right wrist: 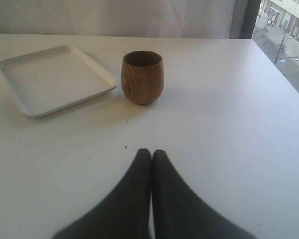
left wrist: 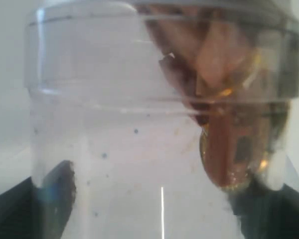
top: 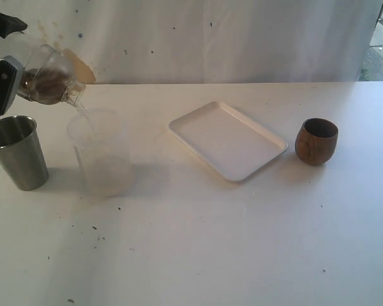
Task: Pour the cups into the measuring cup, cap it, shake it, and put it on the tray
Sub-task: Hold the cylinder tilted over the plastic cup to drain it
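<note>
Far left, the left gripper point(top: 11, 80) clamps the tilted clear cup point(top: 48, 80), its lip over the frosted cup point(top: 99, 153). The right gripper point(right wrist: 151, 162), pressed together, stands apart from the wooden cup point(right wrist: 142, 77).

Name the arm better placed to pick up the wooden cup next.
Right: the empty, shut right hand faces the wooden cup; the left hand is busy tilting a clear cup.
</note>
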`<action>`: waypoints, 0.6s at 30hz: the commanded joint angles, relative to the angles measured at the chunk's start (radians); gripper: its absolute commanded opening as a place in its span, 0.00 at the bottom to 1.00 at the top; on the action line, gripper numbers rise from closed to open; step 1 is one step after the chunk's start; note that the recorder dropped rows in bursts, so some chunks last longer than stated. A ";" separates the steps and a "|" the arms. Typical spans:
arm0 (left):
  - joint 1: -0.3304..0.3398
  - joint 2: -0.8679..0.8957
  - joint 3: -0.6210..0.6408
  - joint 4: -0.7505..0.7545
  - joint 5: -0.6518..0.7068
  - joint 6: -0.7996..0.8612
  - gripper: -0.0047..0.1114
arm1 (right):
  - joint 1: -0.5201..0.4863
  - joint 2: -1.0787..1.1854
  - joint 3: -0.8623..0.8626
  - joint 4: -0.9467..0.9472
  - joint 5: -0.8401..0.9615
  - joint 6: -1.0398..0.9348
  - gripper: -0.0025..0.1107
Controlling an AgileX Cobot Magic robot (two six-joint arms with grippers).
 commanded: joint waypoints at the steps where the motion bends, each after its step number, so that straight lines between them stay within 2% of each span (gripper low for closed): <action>1: -0.003 -0.008 -0.015 -0.027 -0.029 0.001 0.04 | 0.005 -0.007 0.002 -0.003 -0.009 -0.001 0.02; 18: -0.003 -0.008 -0.015 -0.044 -0.031 0.073 0.04 | 0.005 -0.007 0.002 -0.001 -0.009 -0.001 0.02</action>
